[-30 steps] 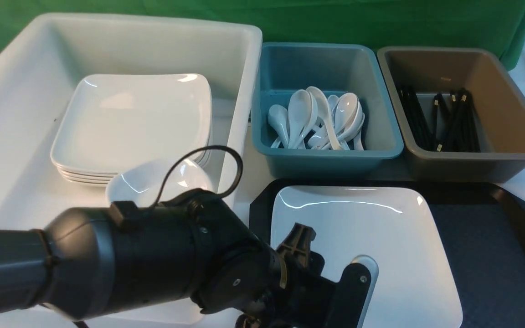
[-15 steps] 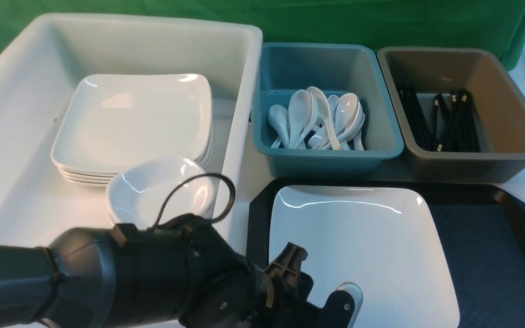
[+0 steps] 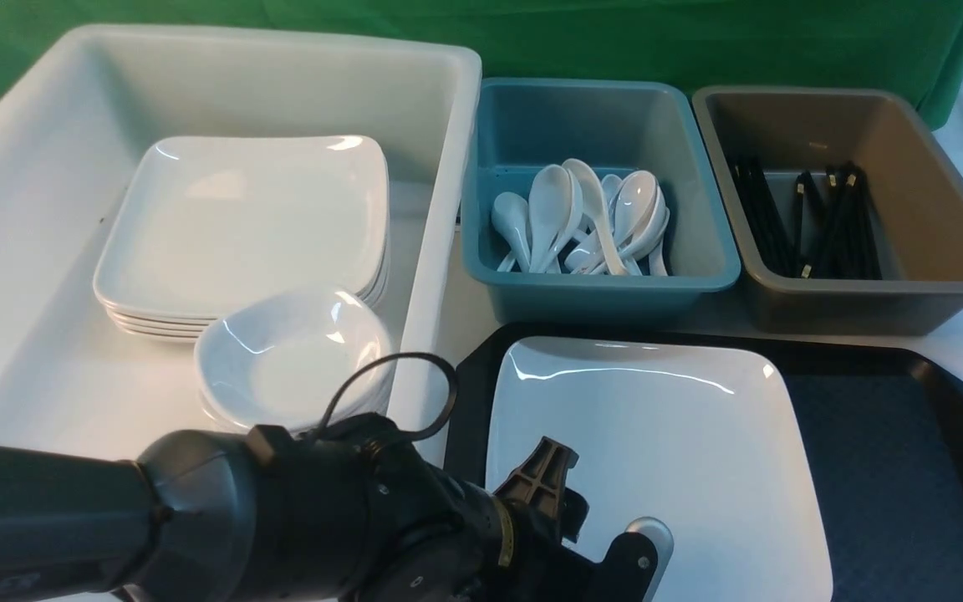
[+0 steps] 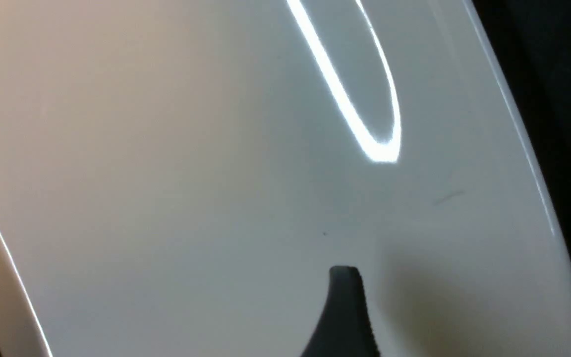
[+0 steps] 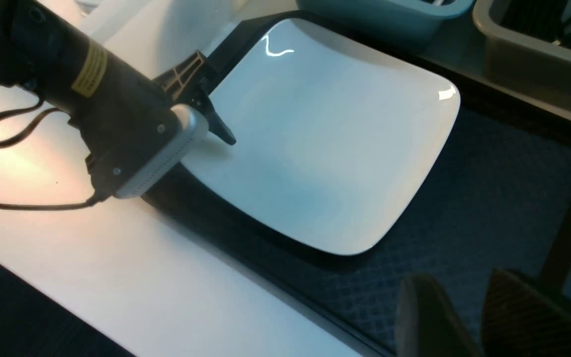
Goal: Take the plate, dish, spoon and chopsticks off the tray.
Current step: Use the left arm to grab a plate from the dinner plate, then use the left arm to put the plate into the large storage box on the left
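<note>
Front view: plate point(image 3: 682, 451) on tray point(image 3: 891, 468), sides roughly parallel to tray's

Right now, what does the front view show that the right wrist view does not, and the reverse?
Only the front view: the stacked plates and small dishes in the white bin, and the spoons in the teal bin. Only the right wrist view: the right end effector, open and empty. Both: the plate on the tray, with the left arm at its edge.
</note>
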Controlling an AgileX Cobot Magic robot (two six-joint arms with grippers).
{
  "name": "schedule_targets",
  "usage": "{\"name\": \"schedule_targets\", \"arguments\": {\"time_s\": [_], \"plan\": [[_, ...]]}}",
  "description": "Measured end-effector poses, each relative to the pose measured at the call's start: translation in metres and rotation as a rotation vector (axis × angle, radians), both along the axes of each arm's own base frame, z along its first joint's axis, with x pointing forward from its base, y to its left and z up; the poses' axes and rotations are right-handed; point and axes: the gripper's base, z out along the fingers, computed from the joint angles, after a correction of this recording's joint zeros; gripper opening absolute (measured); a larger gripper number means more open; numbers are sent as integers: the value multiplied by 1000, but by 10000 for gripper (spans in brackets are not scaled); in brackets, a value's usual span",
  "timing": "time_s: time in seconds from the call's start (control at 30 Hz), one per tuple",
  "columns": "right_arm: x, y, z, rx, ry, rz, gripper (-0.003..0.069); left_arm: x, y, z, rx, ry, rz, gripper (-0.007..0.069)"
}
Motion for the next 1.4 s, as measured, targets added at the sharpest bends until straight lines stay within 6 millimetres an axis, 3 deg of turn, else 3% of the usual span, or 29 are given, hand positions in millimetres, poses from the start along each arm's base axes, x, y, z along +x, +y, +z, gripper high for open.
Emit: {"name": "schedule_targets", "arguments": {"time_s": [0.13,0.33,0.57,0.67,0.7,0.8,1.17,1.4], "plan": [[0,0,0,2,-1,0,217,0,0,-1,-6,18,33,388],[0,0,0,3,-2,0,217,1,-1,-6,-10,26,51,169],[0,0,0,4,-2,0,217,-4,-5,6,-23,6,23,136],[0,0,0,4,-2,0,221,-13,-8,26,-57,-1,18,90],[0,0,0,4,-2,0,221,-18,-10,44,-101,-8,30,61],[1,0,0,1,-7,-4,223,-27,-12,71,-166,-3,59,30],[5,1,8,43,-91,-12,224,-41,-4,154,-327,-16,104,31],[13,-11,10,-2,-144,-167,224,-46,4,200,-459,-83,86,31]]}}
